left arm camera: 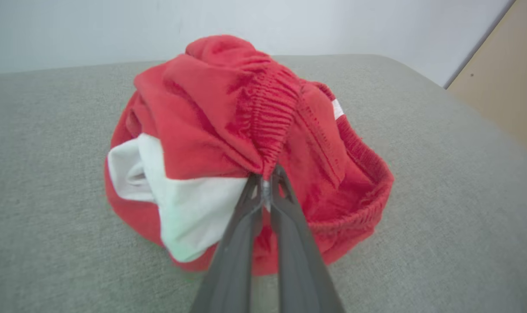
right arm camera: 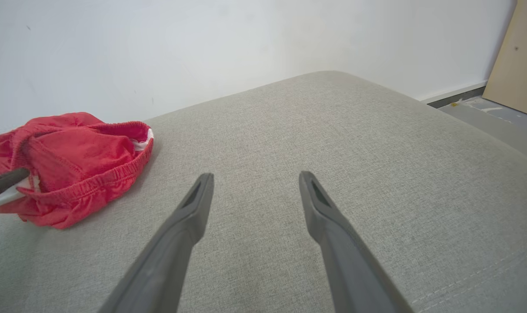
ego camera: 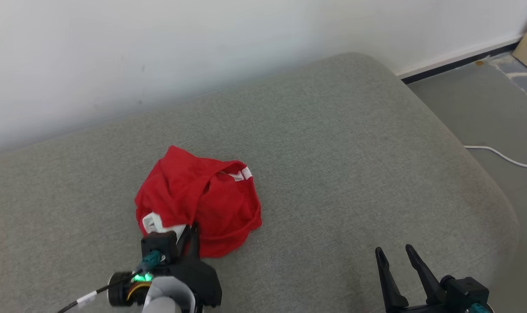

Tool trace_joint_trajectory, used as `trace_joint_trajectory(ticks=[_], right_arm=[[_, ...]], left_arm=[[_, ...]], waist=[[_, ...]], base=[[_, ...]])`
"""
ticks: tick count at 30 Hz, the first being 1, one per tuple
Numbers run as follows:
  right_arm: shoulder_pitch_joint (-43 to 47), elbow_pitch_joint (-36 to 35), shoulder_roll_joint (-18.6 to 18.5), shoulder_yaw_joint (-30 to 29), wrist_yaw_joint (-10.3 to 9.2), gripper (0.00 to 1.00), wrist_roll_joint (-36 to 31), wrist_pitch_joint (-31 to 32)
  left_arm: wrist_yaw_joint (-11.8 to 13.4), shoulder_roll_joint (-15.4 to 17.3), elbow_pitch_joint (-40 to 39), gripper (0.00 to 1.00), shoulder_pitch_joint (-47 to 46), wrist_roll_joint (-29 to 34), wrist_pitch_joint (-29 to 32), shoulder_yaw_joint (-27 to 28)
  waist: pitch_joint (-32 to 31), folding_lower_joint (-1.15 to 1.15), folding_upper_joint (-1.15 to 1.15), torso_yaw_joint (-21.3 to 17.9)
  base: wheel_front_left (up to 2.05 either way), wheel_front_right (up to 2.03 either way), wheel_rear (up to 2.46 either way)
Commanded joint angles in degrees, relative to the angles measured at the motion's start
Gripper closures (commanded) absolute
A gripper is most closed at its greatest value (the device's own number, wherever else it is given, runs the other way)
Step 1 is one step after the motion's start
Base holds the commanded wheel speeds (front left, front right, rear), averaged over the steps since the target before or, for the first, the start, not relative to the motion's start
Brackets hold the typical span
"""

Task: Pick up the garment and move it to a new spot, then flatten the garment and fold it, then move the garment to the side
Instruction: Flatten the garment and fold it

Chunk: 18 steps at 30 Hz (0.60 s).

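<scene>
Head view: a crumpled red garment (ego camera: 198, 200) with white patches lies left of centre on the grey woven cushion (ego camera: 333, 152). The right tool (ego camera: 394, 251) stands spread at the near right.

Left wrist view: the left tool (left arm camera: 267, 174), tips pressed together, pinches the garment's ribbed elastic waistband (left arm camera: 272, 117).

Right wrist view: the garment is bunched at far left.

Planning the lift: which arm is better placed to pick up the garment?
Left. The left fingers are shut on an edge of the garment; the right fingers stand open, well aside.
</scene>
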Motion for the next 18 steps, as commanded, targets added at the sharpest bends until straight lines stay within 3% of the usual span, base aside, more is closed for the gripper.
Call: trace_joint_trajectory(ticks=[1,6,18], right_arm=[[-0.5,0.0,0.0,-0.1,0.17,0.0,0.2,-0.4],[-0.1,-0.1,0.1,0.0,0.17,0.0,0.0,-0.3],[1.0,-0.5,0.0,-1.1,0.17,0.0,0.0,0.0]], left_arm=[[-0.5,0.1,-0.8,1.0,-1.4,-0.1,-1.0,-0.1],[-1.8,0.1,-5.3,1.0,-5.7,0.7,-3.0,-1.2],[2.3,6.6,-22.5,1.0,-13.2,2.7,-1.6,3.4]], waist=[[-0.3,-0.01,-0.01,0.6],[-1.0,-0.01,-0.01,1.8],[-2.5,-0.01,-0.01,4.7]], base=[[0.0,0.0,0.0],[0.0,0.0,0.0],[0.0,0.0,0.0]])
